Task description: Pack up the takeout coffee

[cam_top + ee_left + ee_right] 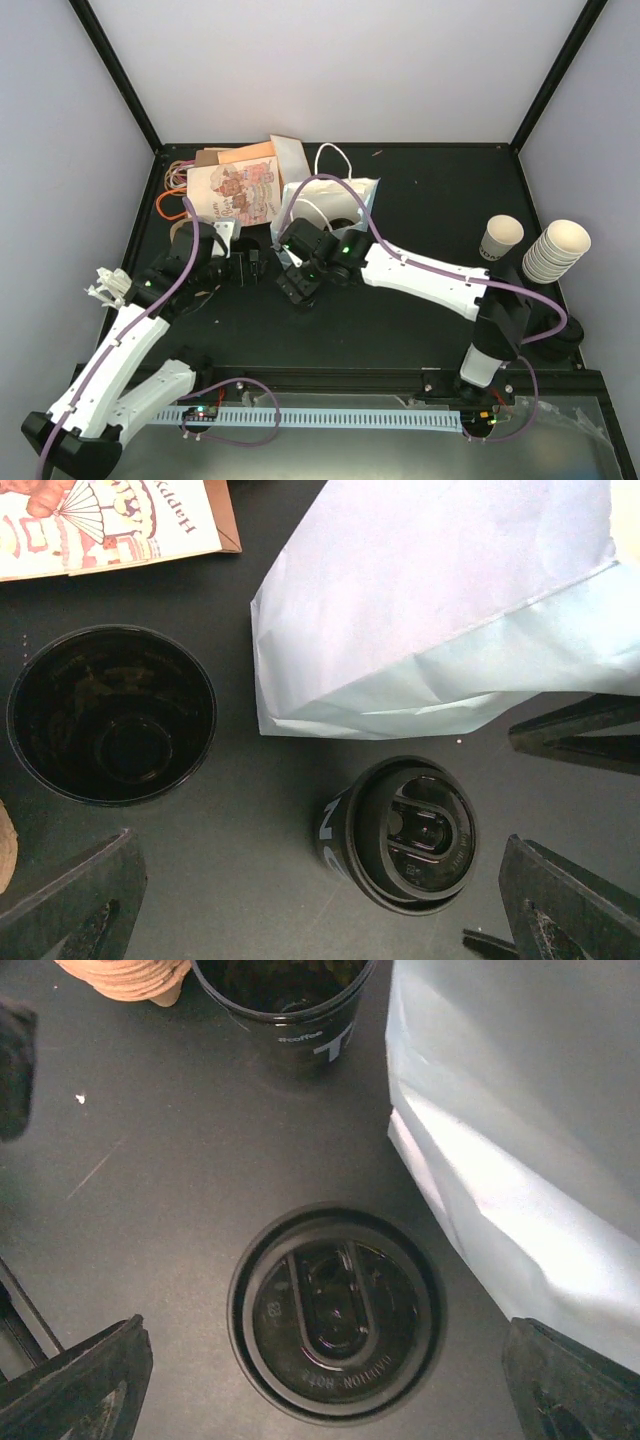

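The takeout coffee (335, 1310) is a dark cup with white lettering and a round black lid, standing on the black table beside a white paper bag (520, 1140). My right gripper (325, 1345) hovers straight above it, open, one finger (75, 1385) well out on each side. My left gripper (318, 860) is open too, and the same cup (410, 835) sits between its fingers, nearer the right one (570, 900). In the top view both grippers (248, 265) (298, 283) meet in front of the bag (330, 205) and hide the cup.
A lidless black cup (110, 715) stands just left of the coffee. Printed paper bags (235, 190) lie at the back left. A single cream cup (500, 238) and a stack of cream cups (555, 250) stand at the right edge. A brown pulp piece (125, 975) lies by the open cup.
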